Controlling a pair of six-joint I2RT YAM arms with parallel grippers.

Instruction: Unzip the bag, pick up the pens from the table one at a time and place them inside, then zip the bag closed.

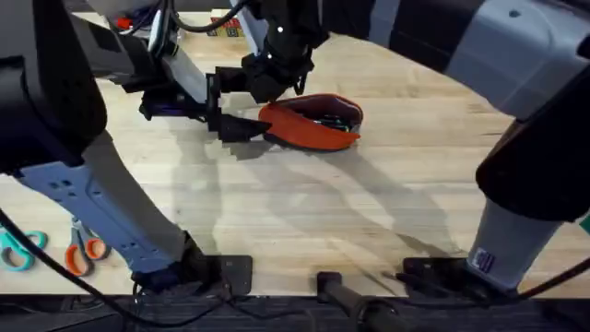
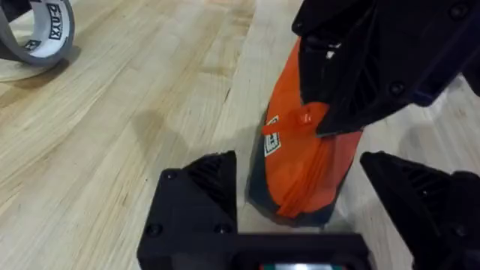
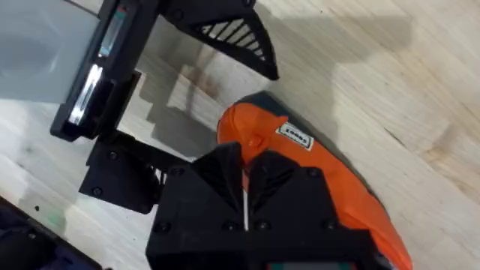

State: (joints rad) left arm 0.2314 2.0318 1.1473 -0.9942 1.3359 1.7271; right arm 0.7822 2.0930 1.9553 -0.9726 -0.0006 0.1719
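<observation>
One bag (image 1: 312, 122), two scissors (image 1: 85, 251) — one tape roll (image 2: 36, 31).

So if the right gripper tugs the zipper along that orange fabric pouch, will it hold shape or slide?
The small orange fabric pouch with the navy bottom strip looks soft: it will probably sag and buckle. It seems light, so on the smooth wooden plank table it would likely slide, unless the left gripper, open around its end, clamps it.
</observation>
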